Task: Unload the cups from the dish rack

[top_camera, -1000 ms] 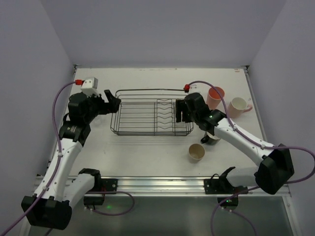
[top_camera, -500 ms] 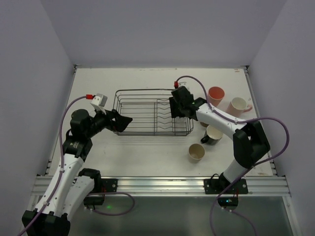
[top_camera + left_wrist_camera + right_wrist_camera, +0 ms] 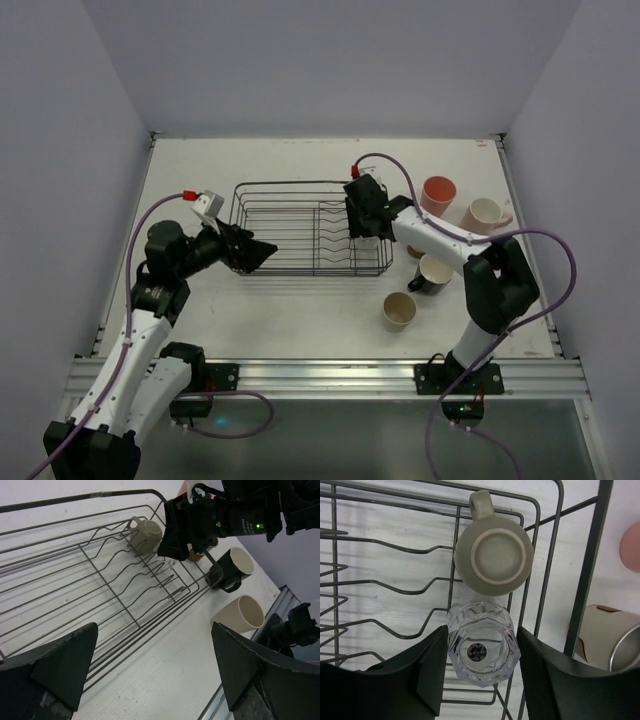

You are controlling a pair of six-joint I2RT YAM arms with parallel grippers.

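Note:
The dark wire dish rack (image 3: 300, 268) stands mid-table and also shows in the left wrist view (image 3: 100, 575). In its right end an upturned grey-olive cup (image 3: 494, 560) sits beside the clear glass (image 3: 482, 647). My right gripper (image 3: 482, 650) reaches down into the rack (image 3: 362, 222), and its fingers press both sides of the glass. My left gripper (image 3: 262, 250) is open and empty at the rack's near-left edge (image 3: 155, 630). On the table right of the rack stand the coral-pink tumbler (image 3: 438, 195), pale pink mug (image 3: 485, 214), black mug (image 3: 434, 272) and tan cup (image 3: 399, 311).
A cream cup with a brown patch (image 3: 605, 637) lies just outside the rack's right wall, under my right arm. The rack's wavy dividers (image 3: 135, 555) stand just left of the glass. A metal rail (image 3: 330, 375) runs along the near table edge.
My right gripper moved down at the rack's right end and closed on the glass. My left gripper swung down and right toward the rack's near-left corner.

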